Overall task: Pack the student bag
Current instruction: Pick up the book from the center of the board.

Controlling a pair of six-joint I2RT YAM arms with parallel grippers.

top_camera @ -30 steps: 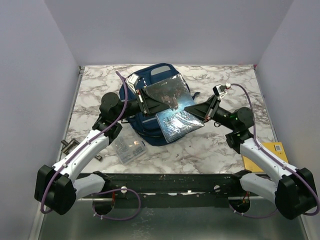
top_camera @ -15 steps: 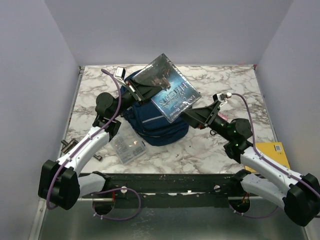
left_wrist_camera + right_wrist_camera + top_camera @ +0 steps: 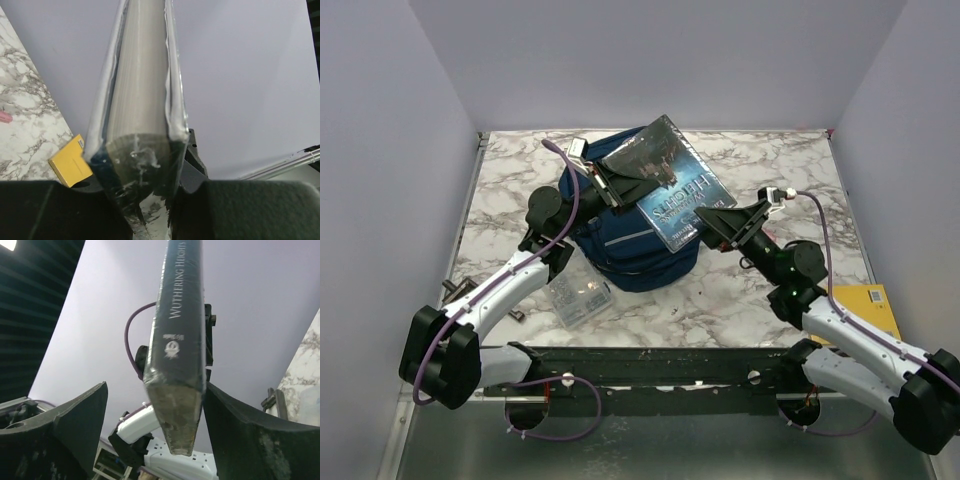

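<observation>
Left claw [image 3: 616, 186] is gripping a plastic-wrapped book [image 3: 675, 185] above the student bag [image 3: 630, 255].
The bag is lying mid-table [image 3: 770, 170], its long axis running from the arms toward the back wall, its rounded top end pointing at that wall. The book is tilting over it. The right claw [image 3: 718, 222] is standing wide, its 2 fingers straddling the book's near corner without clamping it.

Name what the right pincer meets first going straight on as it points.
The book: its corner sits between the right pincer's open fingers, so contact likely comes at once; depth is unclear.
</observation>
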